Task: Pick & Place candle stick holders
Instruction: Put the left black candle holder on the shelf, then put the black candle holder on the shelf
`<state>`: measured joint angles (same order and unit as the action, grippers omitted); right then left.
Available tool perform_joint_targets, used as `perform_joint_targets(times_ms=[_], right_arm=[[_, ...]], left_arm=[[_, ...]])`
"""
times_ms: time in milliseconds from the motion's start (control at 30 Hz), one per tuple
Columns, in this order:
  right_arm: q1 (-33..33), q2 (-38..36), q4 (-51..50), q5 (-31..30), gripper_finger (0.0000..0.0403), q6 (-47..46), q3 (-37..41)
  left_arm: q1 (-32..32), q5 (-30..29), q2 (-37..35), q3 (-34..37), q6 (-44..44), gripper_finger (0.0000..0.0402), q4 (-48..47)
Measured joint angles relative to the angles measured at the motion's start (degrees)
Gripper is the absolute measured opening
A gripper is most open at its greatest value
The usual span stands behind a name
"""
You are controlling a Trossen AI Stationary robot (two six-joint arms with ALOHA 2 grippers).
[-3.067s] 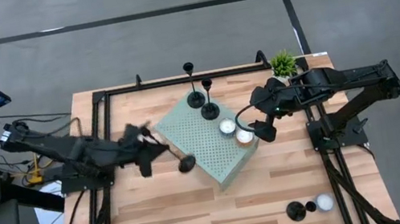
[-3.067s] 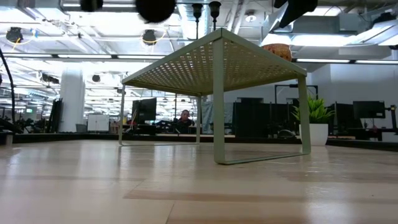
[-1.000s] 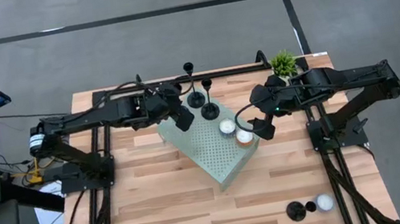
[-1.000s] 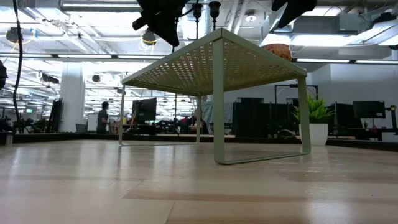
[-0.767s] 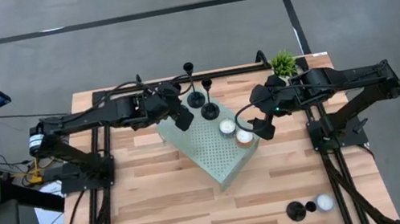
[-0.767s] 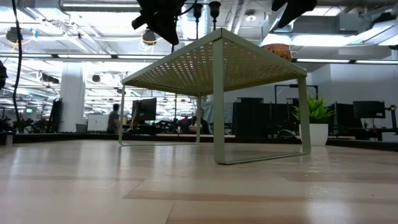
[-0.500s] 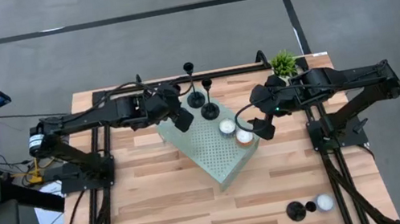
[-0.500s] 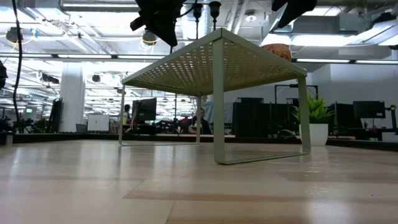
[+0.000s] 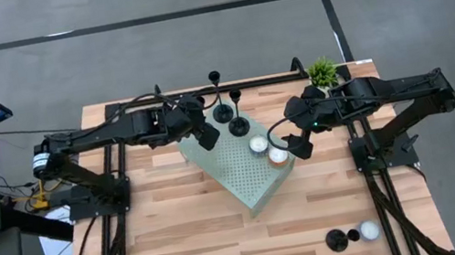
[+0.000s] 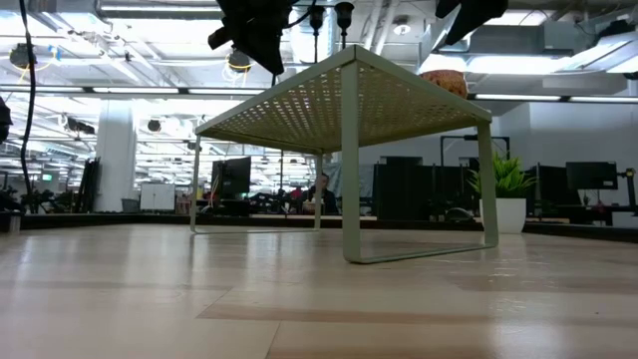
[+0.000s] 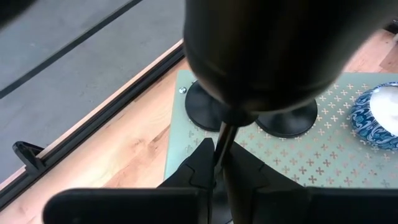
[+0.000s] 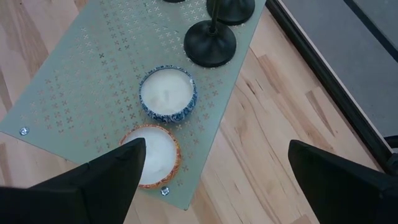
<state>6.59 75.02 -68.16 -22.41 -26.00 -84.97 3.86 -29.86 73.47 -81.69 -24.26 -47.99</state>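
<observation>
Candle stick holder [image 11: 261, 56] stem pinched in left claw [image 11: 214, 163].

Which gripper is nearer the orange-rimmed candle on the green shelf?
Right. The right gripper hangs open just beside the orange-rimmed candle at the green shelf edge. The left gripper, holding a candle stick holder, is at the shelf's far-left corner.

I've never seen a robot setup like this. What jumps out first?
A pale green perforated metal riser sits mid-table, carrying two matte black candle stick holders and two round candles. The left gripper hangs over its back corner, jaws shut on a third black holder's stem. The right gripper waits open beside the candles.
</observation>
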Motion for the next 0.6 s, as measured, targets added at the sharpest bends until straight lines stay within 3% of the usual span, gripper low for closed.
perform_joint_targets(times_ms=[200, 600], right_arm=[[0.0, 0.0, -0.2, 0.0, 0.0384, 0.0, 0.0], [0.0, 0.0, -0.4, 0.0, 0.0384, 0.0, 0.0]], left_arm=[[0.0, 0.6, 0.0, 0.0, 0.3, 0.0044, -0.1], [0.0, 0.9, -3.8, 0.0, 0.0, 0.0143, -0.5]])
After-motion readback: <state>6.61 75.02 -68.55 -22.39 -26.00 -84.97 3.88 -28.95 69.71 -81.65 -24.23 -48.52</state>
